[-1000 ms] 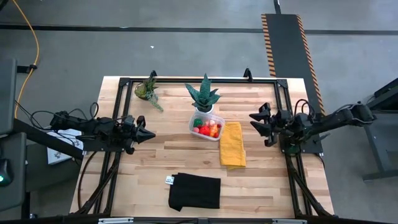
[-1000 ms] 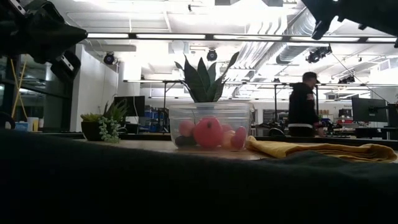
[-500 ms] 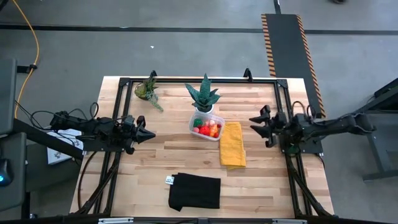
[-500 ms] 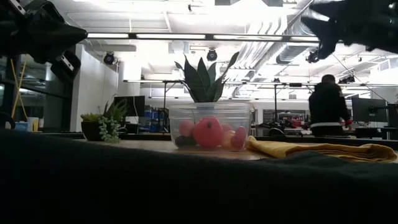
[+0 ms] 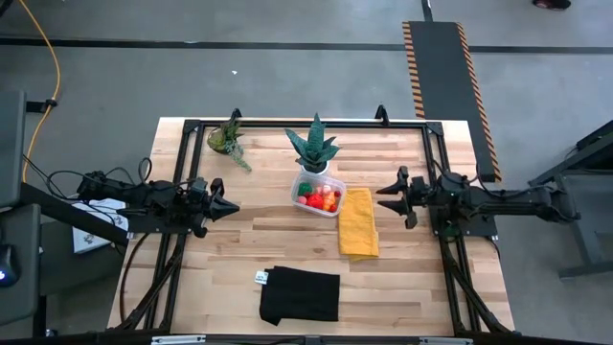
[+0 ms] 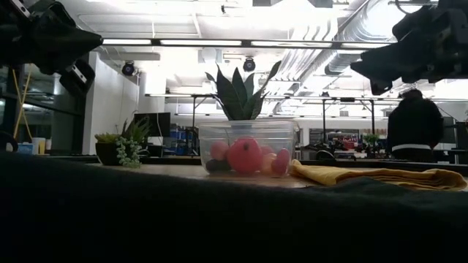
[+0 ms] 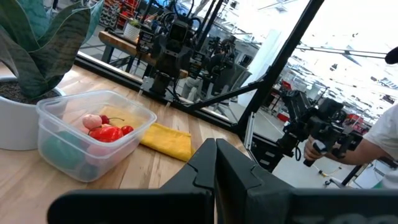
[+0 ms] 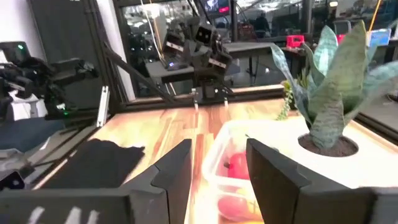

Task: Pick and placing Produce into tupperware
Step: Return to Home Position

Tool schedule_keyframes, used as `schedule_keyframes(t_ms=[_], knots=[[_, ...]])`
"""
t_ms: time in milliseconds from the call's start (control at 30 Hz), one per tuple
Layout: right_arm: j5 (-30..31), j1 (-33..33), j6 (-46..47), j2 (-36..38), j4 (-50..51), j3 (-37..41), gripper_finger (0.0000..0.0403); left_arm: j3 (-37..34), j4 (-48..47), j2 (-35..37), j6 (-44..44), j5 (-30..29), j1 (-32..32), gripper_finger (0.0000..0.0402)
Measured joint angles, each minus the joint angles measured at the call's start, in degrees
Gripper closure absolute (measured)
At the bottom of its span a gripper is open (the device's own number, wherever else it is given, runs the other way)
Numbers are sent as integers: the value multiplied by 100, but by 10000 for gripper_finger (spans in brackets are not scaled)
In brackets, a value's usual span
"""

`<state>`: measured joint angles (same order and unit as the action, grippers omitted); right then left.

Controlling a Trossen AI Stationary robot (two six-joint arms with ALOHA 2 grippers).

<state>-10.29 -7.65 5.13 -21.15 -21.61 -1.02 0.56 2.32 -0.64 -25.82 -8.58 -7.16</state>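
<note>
The clear tupperware (image 5: 318, 197) stands on the table in front of the potted plant, left of a yellow cloth. The produce (image 5: 320, 198), red, orange, pink and green pieces, lies inside it and also shows in the low view as produce (image 6: 245, 155) and in the left wrist view as produce (image 7: 104, 129). My right gripper (image 5: 382, 202) hovers open above the table, right of the yellow cloth, pointing at the tupperware (image 8: 245, 177). My left gripper (image 5: 233, 207) waits shut near the table's left edge, pointing at the tupperware (image 7: 93, 137).
A yellow cloth (image 5: 358, 222) lies right of the box. A black cloth (image 5: 300, 294) lies near the near edge. A spiky plant in a white pot (image 5: 314, 149) stands just behind the box, a smaller plant (image 5: 228, 140) far left. A person (image 6: 414, 126) stands in the room beyond.
My right gripper has come down and moved a little toward the tupperware, levelling out, fingers still apart. The person in the room behind has walked to the right. The box and produce have stayed put.
</note>
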Motion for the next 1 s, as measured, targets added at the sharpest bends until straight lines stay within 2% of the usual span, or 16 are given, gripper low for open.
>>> schedule_keyframes(t_ms=[233, 500, 833, 1000], knots=[[-345, -305, 167, 106, 169, 0, 261, 0, -1, 0, 1, 1, 0, 401], [-973, -507, 803, 884, 255, -7, 261, 0, 0, -2, 2, 0, 0, 401], [-1014, -512, 1027, 2079, 1103, -9, 261, 0, -1, -1, 2, 0, 1, 401], [-900, -512, 645, 2055, 1412, -7, 261, 2, 2, 0, 2, 2, 0, 401]])
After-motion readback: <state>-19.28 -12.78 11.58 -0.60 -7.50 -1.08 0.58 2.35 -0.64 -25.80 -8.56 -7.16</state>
